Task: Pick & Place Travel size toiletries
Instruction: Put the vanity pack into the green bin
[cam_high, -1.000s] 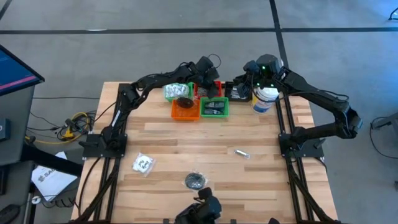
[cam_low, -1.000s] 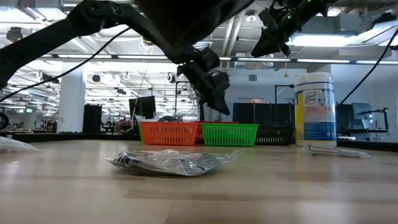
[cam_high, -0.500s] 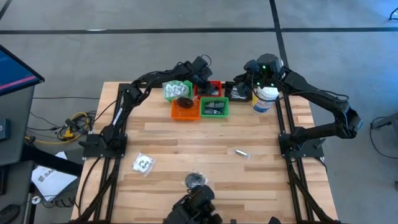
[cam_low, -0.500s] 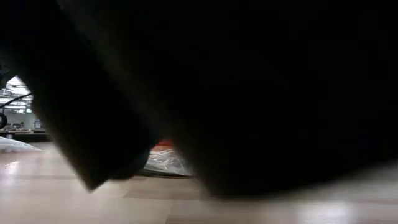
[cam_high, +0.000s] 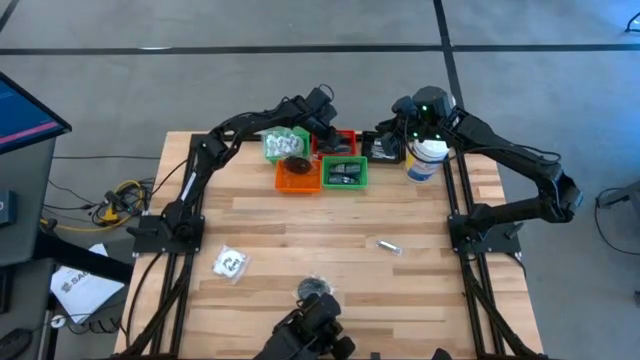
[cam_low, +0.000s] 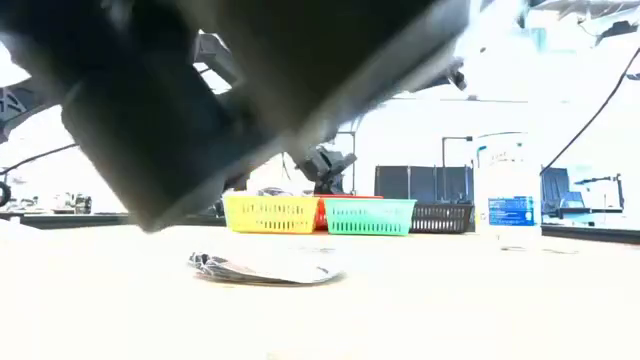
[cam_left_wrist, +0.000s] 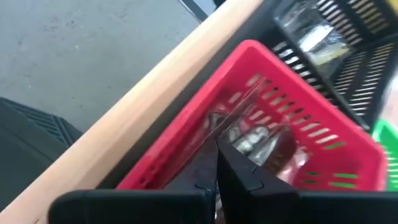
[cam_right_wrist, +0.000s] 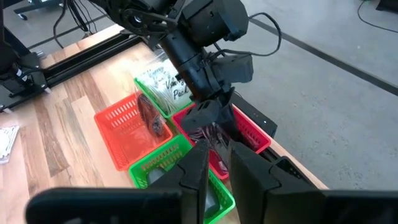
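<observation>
left tool (cam_high: 327, 128) has moved over red tray (cam_high: 345, 138), shut.

A large dark out-of-focus shape (cam_low: 250, 90) fills the upper left, close to the lens. On the pale wooden table top (cam_low: 420, 310) lies a flat crumpled clear plastic packet with dark contents (cam_low: 265, 268). Farther back stand a yellow-looking slotted plastic basket (cam_low: 270, 213), a green slotted basket (cam_low: 370, 216) just beside it, and a low black slotted tray (cam_low: 442, 217). A tall white canister with a blue label (cam_low: 507, 190) stands to the right. A dark gripper (cam_low: 325, 170) hangs behind the baskets.
</observation>
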